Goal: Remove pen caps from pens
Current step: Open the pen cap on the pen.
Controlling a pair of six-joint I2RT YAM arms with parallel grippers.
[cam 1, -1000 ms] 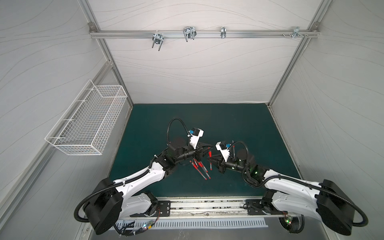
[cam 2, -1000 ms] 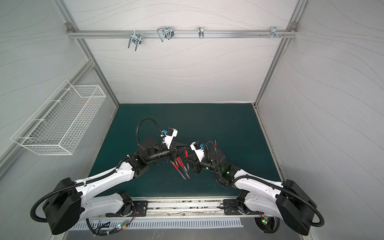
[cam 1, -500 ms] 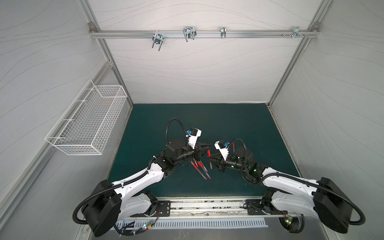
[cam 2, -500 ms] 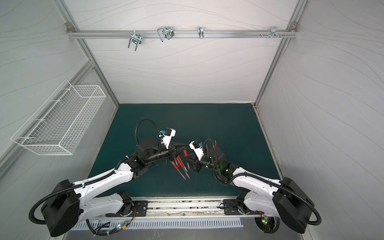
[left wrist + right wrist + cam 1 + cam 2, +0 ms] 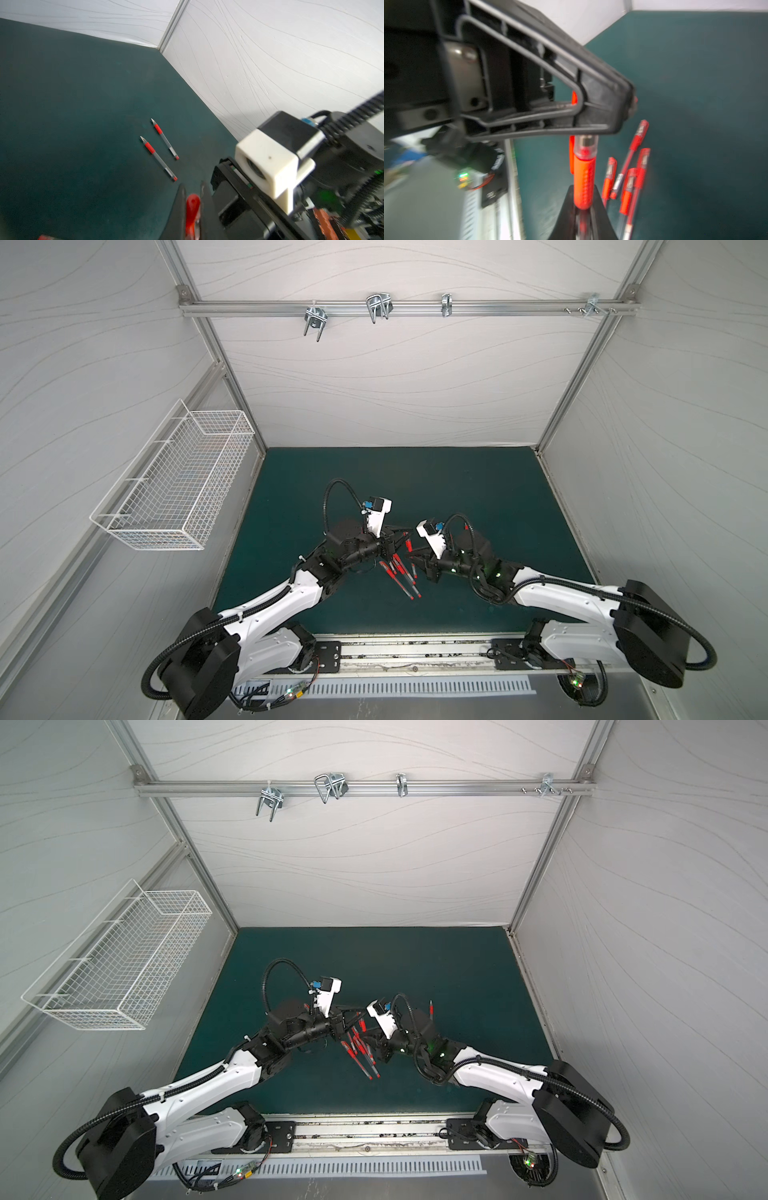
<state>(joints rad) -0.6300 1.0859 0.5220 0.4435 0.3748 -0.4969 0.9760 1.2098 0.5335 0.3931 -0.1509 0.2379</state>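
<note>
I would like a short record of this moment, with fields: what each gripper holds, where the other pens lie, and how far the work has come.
left gripper: shut on the short red plastic pen cap
right gripper: shut on the slim clear-barrel pen with red grip
held pen: its tip end reaches into the left gripper's fingers
capped pens: a loose cluster on the dark green mat, between the arms
uncapped pens: two lying apart, side by side
progress: some pens still capped
</note>
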